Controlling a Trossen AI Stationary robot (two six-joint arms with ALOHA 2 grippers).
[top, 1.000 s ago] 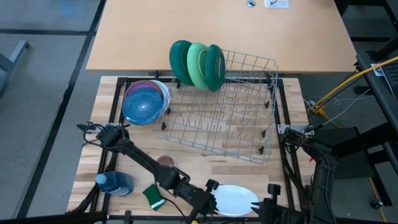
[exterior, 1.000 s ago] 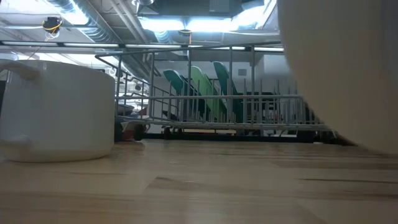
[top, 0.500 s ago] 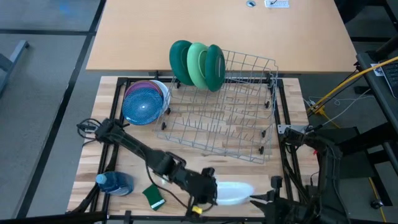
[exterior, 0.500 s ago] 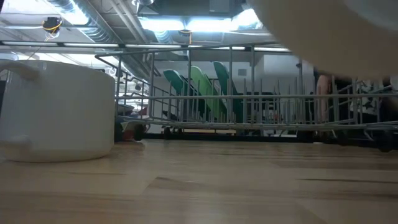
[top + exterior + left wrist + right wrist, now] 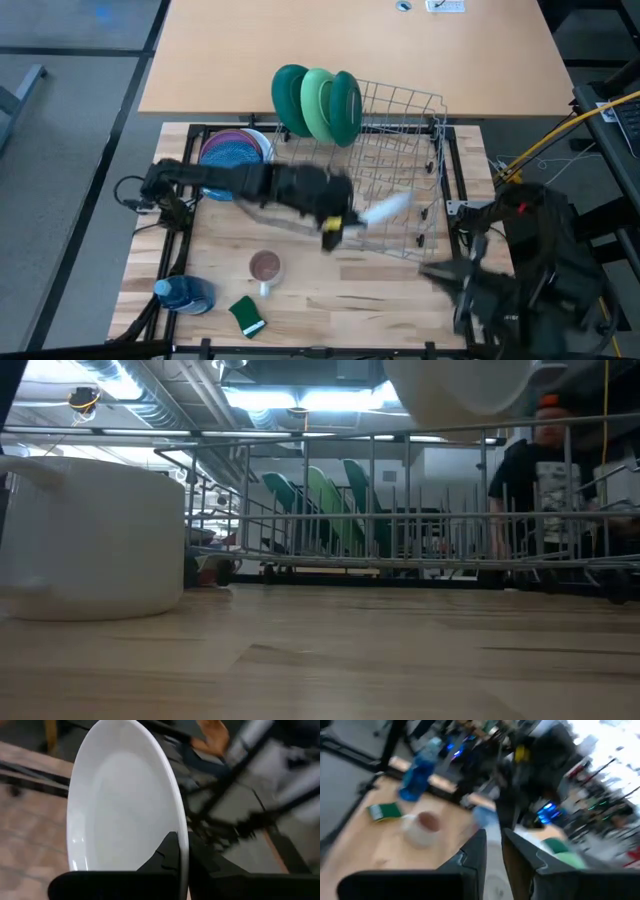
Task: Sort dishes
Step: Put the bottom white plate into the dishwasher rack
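Overhead, a pale butcher-block table [image 5: 340, 300] fills the lower half of the frame, its planks running lengthwise, with a smooth tan tabletop [image 5: 220, 50] butting against it at the upper edge and grey floor on either side. From table height the room behind shows bright ceiling lights, exposed ducts and a person in dark clothing [image 5: 545, 460] at the right.

A wire dish rack [image 5: 400, 190] of thin grey rods sits at centre, slightly skewed. Three large round plates stand on edge at its upper left corner: a dark green plate [image 5: 288, 95], a light green plate [image 5: 318, 100] and another dark green plate [image 5: 346, 105]. Just left of the rack a stack of smaller plates [image 5: 232, 150] shows blue, pink and purple rims.

The left gripper [image 5: 335, 225] reaches across from the left over the rack's middle, its fingers clamped on the rim of a glossy white plate [image 5: 385, 208], which is carried tilted above the rack wires; the left wrist view shows that smooth plate [image 5: 120, 805] face at an angle, its rim between the dark fingers [image 5: 167, 857]. The right gripper [image 5: 445, 272] hangs at the lower right of the frame off the rack, blurred, its fingers slightly parted with nothing between them.

At lower left lie a white mug with brown inside [image 5: 265, 266], a green sponge [image 5: 246, 314] and a blue bottle [image 5: 185, 294].
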